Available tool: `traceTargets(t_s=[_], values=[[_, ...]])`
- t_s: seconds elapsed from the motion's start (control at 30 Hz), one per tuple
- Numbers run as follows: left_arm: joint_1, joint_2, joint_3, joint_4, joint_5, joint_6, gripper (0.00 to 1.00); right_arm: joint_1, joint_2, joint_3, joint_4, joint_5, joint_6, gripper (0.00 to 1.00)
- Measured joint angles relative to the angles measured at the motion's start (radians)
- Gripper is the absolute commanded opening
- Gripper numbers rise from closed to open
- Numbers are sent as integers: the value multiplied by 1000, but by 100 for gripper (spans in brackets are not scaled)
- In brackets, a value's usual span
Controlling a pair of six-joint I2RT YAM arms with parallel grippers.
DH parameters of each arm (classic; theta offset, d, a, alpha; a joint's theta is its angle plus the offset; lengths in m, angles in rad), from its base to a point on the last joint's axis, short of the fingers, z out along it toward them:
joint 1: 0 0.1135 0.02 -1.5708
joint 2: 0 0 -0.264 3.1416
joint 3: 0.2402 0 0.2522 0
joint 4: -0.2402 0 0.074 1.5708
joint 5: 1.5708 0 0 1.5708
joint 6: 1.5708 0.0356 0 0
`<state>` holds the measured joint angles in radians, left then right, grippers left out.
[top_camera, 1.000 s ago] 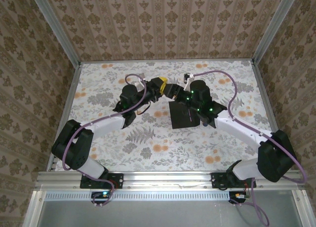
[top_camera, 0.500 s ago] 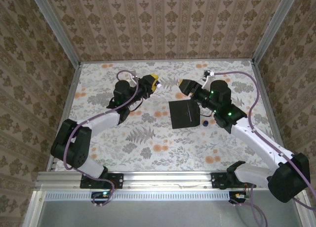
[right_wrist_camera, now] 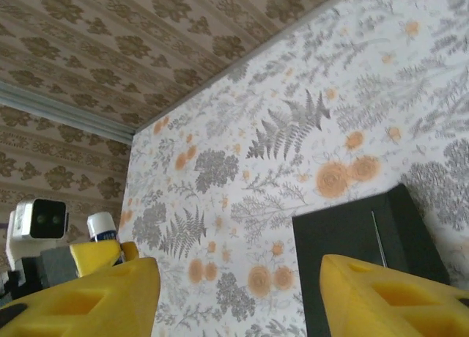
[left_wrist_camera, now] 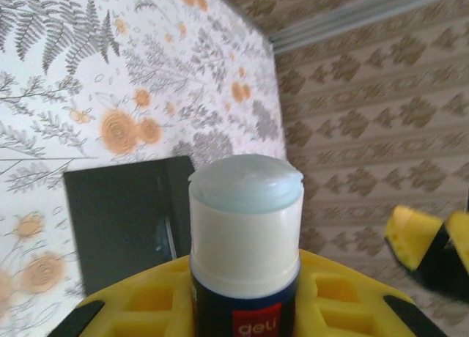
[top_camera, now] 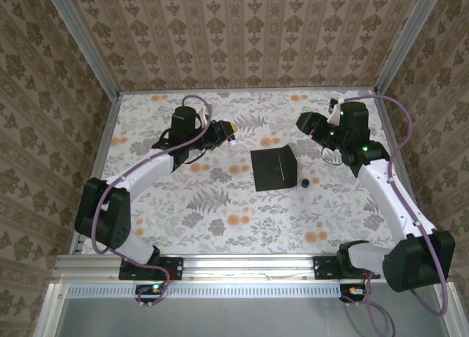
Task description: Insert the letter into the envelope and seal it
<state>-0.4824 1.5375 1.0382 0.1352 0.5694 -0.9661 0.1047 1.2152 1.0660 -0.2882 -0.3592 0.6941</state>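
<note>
Gripping a glue stick [left_wrist_camera: 245, 234], left pincer [top_camera: 226, 132] near the envelope [top_camera: 274, 168]

We see a table [top_camera: 220, 220] patterned with grey ferns and orange blooms. The envelope [top_camera: 272, 168] lies flat near its middle, with a small blue cap [top_camera: 304, 182] just beside its right edge.

- You find the envelope [top_camera: 272, 168] a little right of the centre in the top view: a matte black rectangle.
- It lies flat on the flowered table [top_camera: 212, 205], turned slightly against the frame edges.
- A thin pale line, like a fold, runs near its right side.
- The left wrist view has it at lower left, the right wrist view at lower right.
</note>
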Motion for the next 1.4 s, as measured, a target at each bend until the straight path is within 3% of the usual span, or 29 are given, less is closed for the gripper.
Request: traceTargets(t_s=[0.3, 0.47, 0.6, 0.97, 1.4], values=[[-80, 32, 39, -170, 10, 200, 0, -88, 140, 32, -143, -47, -159, 33], [-141, 116, 36, -113, 8, 178, 0, -109, 190, 32, -167, -46, -220, 20], [-179, 195, 25, -18, 5, 120, 0, -114, 254, 32, -175, -45, -255, 0], [-219, 339, 10, 204, -28, -19, 0, -115, 382, 32, -175, -43, -314, 0], [-219, 384, 8, 230, -83, -60, 0, -115, 476, 32, -171, -42, -340, 0]])
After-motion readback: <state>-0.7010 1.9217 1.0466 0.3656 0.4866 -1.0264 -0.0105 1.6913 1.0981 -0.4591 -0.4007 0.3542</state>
